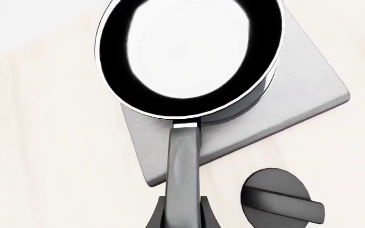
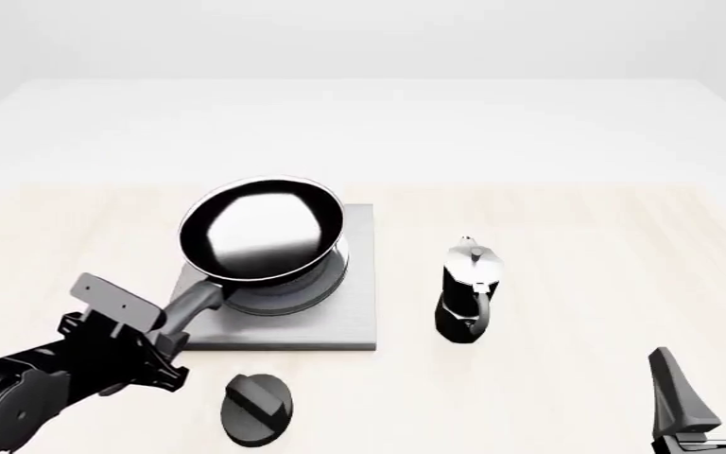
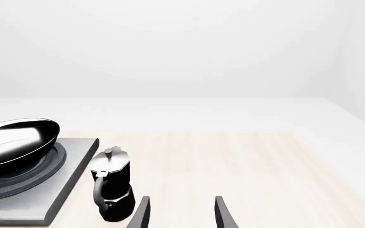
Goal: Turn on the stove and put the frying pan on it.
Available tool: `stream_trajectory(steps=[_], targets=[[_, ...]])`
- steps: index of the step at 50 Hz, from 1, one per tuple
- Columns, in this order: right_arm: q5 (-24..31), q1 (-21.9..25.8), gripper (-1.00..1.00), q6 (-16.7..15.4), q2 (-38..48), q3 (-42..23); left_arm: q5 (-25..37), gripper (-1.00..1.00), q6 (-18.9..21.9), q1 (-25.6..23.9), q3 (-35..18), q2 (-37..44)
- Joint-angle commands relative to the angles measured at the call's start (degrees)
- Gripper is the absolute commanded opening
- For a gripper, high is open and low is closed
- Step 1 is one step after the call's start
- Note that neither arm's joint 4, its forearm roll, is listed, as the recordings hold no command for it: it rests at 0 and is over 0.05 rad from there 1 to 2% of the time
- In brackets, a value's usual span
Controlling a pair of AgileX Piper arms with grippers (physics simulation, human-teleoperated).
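The frying pan (image 2: 262,232) is black with a glossy inside and hangs tilted over the stove's burner rings (image 2: 290,291); whether its base touches them I cannot tell. My left gripper (image 2: 167,326) is shut on the pan's long handle (image 1: 184,166), one finger on each side of it. The grey stove plate (image 2: 353,317) lies under the pan, and its round black knob (image 2: 258,409) sits in front of it, ridge slanted. My right gripper (image 2: 706,388) stands open at the near right, holding nothing. The pan (image 3: 14,140) and the stove (image 3: 55,199) also show in the right wrist view.
A small black-and-silver moka pot (image 2: 471,288) stands upright just right of the stove plate, between it and my right gripper (image 3: 181,216). The pale wooden tabletop (image 2: 590,236) stretches to the right and back.
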Motion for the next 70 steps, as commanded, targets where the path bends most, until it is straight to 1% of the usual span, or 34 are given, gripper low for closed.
stream_trajectory(steps=[1, 5, 19, 51, 55, 56, 57, 70], targets=[[0.0, 0.0, 1.00, 0.0, 0.0, 0.0, -1.2, -1.00, 0.3, -0.5, -1.2, 0.1], [0.0, 0.0, 1.00, 0.0, 0.0, 0.0, -0.6, -1.00, 0.2, -0.4, -1.8, 0.2], [0.0, 0.0, 1.00, 0.0, 0.0, 0.0, -1.6, -1.00, 0.2, 0.2, -1.3, 1.5], [0.0, 0.0, 1.00, 0.0, 0.0, 0.0, -2.5, -1.00, -0.5, -1.0, -0.9, 3.0], [0.0, 0.0, 1.00, 0.0, 0.0, 0.0, -3.3, -1.00, 0.1, 0.2, -1.3, 4.0], [0.0, 0.0, 1.00, 0.0, 0.0, 0.0, -3.4, -1.00, 1.5, -0.1, -0.7, 3.6], [0.0, 0.0, 1.00, 0.0, 0.0, 0.0, -3.4, 1.00, 0.8, -0.1, -0.6, 3.8], [0.0, 0.0, 1.00, 0.0, 0.0, 0.0, -2.4, 1.00, 1.5, 0.8, -1.1, 4.8]])
